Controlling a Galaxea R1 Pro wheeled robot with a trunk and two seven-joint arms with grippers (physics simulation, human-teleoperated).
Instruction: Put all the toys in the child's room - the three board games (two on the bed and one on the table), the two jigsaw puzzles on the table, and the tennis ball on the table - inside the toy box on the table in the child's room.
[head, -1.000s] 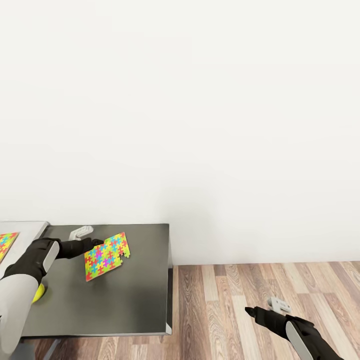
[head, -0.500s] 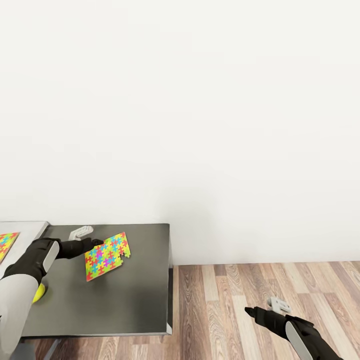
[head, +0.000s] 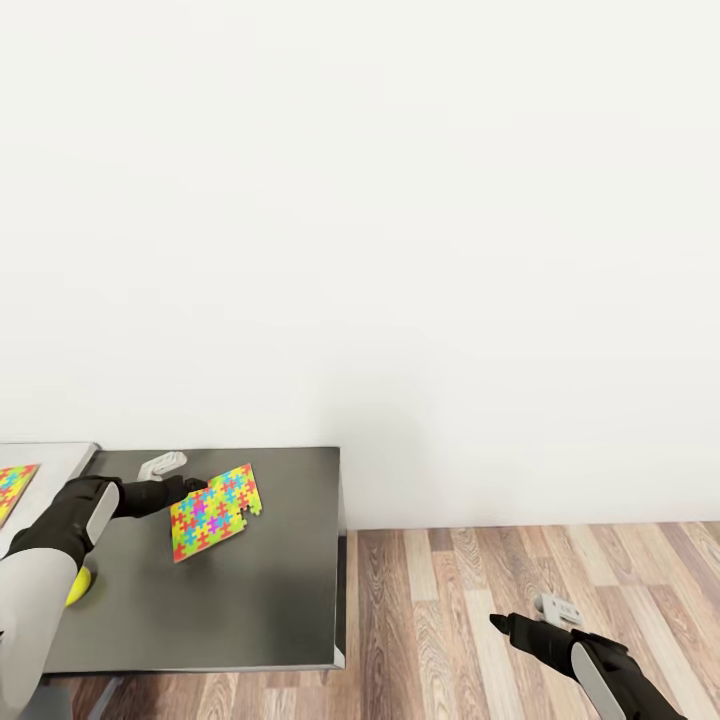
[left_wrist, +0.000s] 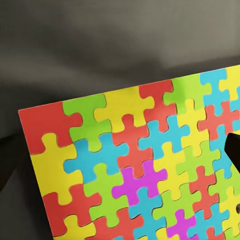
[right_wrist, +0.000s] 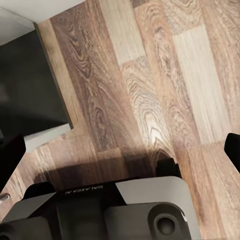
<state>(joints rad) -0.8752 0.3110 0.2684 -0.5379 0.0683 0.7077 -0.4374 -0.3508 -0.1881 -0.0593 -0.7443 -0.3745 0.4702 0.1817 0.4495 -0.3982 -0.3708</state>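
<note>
left tool holds jigsaw puzzle tilted, long axis diagonal

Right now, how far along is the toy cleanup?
Nothing visibly done; the toy box isn't in these views. In hand: the left claw grips a jigsaw puzzle over the dark table section. Left: the second puzzle on the lighter desk top and the tennis ball. The right claw hangs empty over the floor.
</note>
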